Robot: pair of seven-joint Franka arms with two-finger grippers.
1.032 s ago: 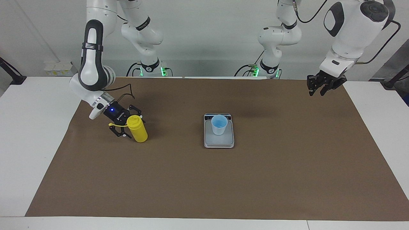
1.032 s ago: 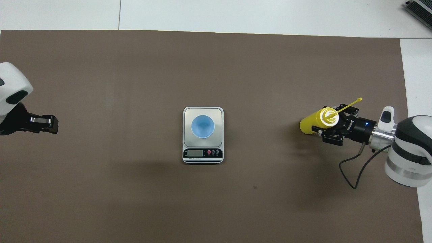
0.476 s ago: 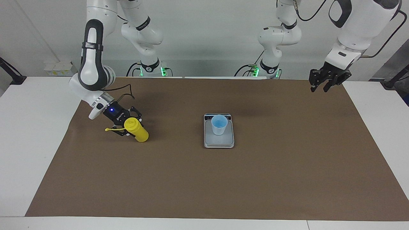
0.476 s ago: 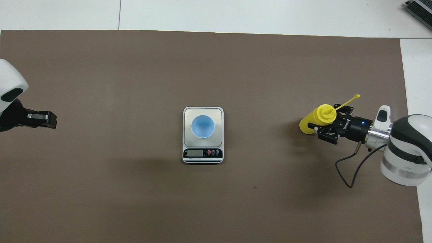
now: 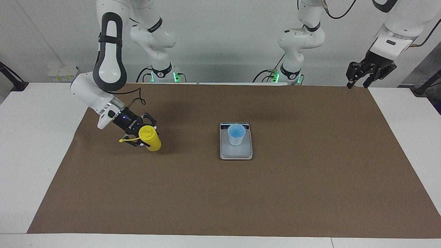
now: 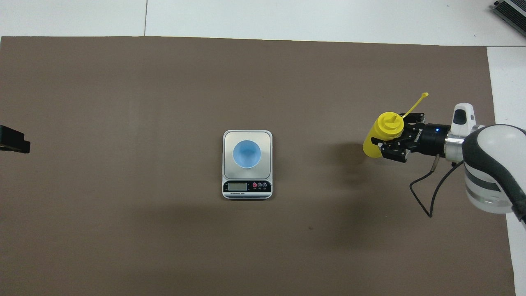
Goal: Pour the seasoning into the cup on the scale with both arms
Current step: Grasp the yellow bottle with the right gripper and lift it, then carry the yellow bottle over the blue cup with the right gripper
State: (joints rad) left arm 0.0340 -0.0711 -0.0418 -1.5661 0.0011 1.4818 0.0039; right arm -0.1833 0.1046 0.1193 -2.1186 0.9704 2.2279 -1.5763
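Brown mat (image 5: 220,193) covers most of the table. Right arm (image 5: 103,69) reaches low over its own end; left arm (image 5: 392,24) is raised above the mat's corner at the left arm's end and waits.

Scale (image 5: 236,148) sits mid-mat, display strip toward the robots. Cup (image 5: 236,135) stands upright on the weighing plate, nothing visible in it.

Seasoning bottle (image 5: 150,138) — yellow, tilted with its nozzle top toward the right arm's end, base at or just above the mat. Cap strap sticks out sideways, off the nozzle.

Right gripper (image 5: 139,133) is clamped round the bottle's upper body, fingers on either side. Left gripper (image 5: 366,73) holds nothing; fingers look parted, though I cannot tell how wide.

Step in hand: pickup of the seasoning, grasp made, pour not begun. Bottle is well apart from the cup. The next move likely calls for a lift, a carry across to above the cup, then a tip with the nozzle over the rim — the left arm probably steadies the cup or bottle.

Against the earlier frames: the right gripper's jaws, spread beside an upright bottle a second ago, have closed on it and the bottle has tipped. The left arm has climbed and drawn back toward its corner; in the overhead view only a sliver of it remains.
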